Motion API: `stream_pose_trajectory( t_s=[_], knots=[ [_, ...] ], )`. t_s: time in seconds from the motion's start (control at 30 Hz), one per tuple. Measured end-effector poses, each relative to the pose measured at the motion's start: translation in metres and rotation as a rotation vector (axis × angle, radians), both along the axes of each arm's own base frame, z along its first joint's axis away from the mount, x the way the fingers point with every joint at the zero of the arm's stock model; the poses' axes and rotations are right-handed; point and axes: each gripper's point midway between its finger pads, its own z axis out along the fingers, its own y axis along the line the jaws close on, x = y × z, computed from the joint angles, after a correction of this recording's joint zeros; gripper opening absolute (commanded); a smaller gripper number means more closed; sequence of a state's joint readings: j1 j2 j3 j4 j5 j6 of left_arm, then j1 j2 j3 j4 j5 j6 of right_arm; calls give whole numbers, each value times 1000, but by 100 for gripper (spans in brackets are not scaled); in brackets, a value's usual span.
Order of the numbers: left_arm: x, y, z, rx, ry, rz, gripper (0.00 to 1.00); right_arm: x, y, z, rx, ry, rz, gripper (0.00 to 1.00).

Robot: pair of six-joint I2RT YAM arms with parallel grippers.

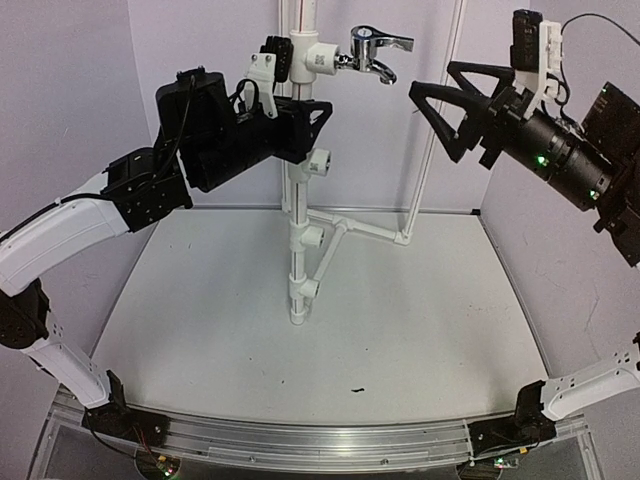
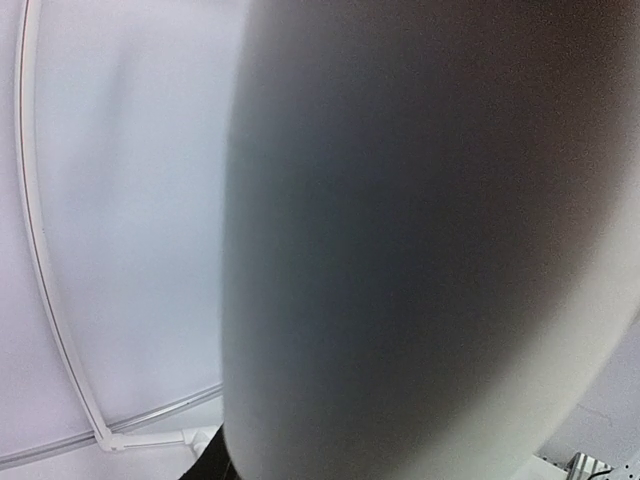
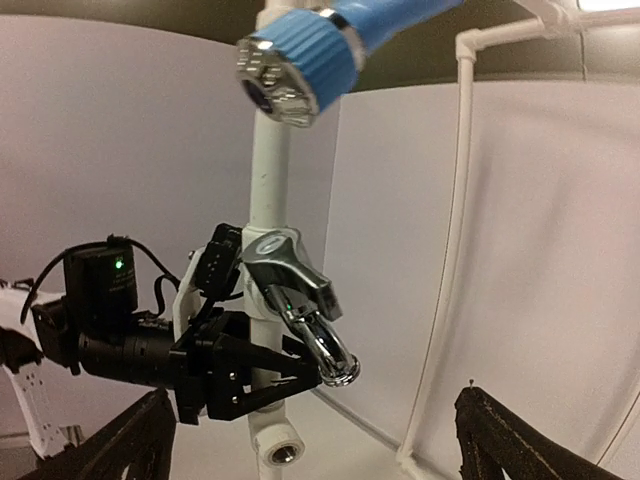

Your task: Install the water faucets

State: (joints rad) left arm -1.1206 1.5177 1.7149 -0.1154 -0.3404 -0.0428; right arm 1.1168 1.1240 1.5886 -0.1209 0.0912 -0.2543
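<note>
at pipe [image 1: 296,205] top | water faucet [image 1: 375,48] mounted | right gripper [image 1: 432,78] spread nearby | left gripper [image 1: 318,112] at pipe, grip unclear

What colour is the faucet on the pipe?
The faucet is shiny chrome; right wrist view shows it best.

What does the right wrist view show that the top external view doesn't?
Only the right wrist view: a blue-collared fitting at the top of the picture, and the faucet seen spout-on. Only the top external view: the table and the whole open right claw, apart from the faucet. Both: the chrome faucet on the vertical pipe, with the left claw at that pipe.
</note>
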Motion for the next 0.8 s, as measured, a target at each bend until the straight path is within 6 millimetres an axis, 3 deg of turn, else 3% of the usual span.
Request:
stream_pose_trajectory(
  t_s=[0.23,0.43,0.6,0.8],
  knots=[
    [1,4,0,-6,15,6,0,12,32,11,-155,-160,-38,98],
    [1,3,0,-6,16,1,0,31,61,-2,-185,-126,-55,88],
    [-1,0,0,-3,14,-18,0,38,65,-2,-144,-87,-64,73],
    [-6,-1,-2,3,8,-45,0,37,64,10,-48,-67,-45,65]
  ],
)
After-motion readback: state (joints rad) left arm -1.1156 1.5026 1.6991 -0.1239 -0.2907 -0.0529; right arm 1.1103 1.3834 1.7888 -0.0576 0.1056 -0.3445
